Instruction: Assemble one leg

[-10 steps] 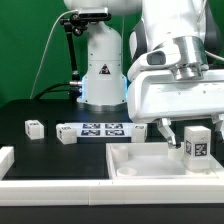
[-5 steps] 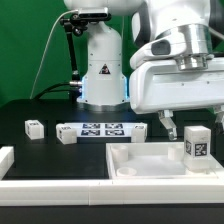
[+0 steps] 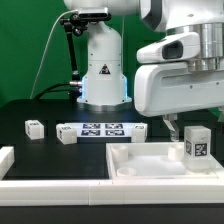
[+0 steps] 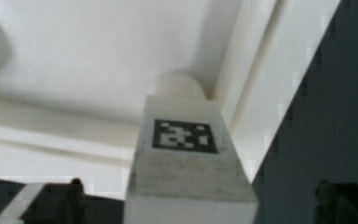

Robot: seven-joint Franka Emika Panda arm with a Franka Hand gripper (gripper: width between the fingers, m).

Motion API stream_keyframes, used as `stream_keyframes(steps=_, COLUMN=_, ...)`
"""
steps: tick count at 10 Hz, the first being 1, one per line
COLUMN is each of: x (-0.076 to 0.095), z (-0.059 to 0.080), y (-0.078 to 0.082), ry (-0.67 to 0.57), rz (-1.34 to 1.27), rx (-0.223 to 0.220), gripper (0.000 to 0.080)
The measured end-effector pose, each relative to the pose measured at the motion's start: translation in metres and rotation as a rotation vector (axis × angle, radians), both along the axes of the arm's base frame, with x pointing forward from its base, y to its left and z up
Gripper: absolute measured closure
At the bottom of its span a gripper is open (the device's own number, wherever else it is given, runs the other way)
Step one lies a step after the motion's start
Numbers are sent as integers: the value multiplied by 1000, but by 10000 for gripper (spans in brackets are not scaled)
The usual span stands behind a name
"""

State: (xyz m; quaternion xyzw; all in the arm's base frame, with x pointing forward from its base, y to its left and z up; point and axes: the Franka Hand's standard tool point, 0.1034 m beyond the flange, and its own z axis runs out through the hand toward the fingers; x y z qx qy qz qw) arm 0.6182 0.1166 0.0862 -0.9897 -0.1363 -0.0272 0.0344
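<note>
While the gripper [image 3: 196, 122] hangs over the exterior view's right side, its jaws are spread wide and hold nothing. The wrist view shows the two dark fingers [image 4: 350, 203] standing well apart, one on each side of the leg [image 3: 197, 143], with clear gaps between them and the block. The leg stands upright inside the recess of the large white tray-like piece [image 3: 150, 178], near the exterior view's right edge. Its black-and-white tag faces the exterior camera. In the wrist view the leg rises close to a rounded inner corner of the tray's raised wall. In the exterior view only one finger shows fully, just beside the leg on the exterior view's left and not touching it, and the gripper's broad white body sits above the block. Farther toward the exterior view's left, the marker board [image 3: 100, 128] lies flat on the black table [image 3: 40, 150]. Two small white tagged blocks [image 3: 34, 127] stand near the board's end, one of them just beside it. Behind the board stands the arm's white base [image 3: 103, 70].
</note>
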Motion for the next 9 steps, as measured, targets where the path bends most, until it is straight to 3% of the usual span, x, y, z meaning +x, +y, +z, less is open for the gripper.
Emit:
stream_keyframes(steps=3, x=1, z=-1, y=-1, ry=2, rz=-1, rx=0, gripper=151)
stream_keyframes(steps=5, x=1, z=-1, y=-1, ry=2, rz=-1, rx=0, gripper=387)
stream_keyframes(steps=6, x=1, z=-1, y=-1, ry=2, rz=-1, rx=0, gripper=387)
stream_keyframes(steps=7, x=1, z=-1, y=-1, ry=2, rz=-1, rx=0, gripper=509)
stream_keyframes(steps=9, x=1, z=-1, y=1, ry=8, rz=-38, rx=1, gripper=509)
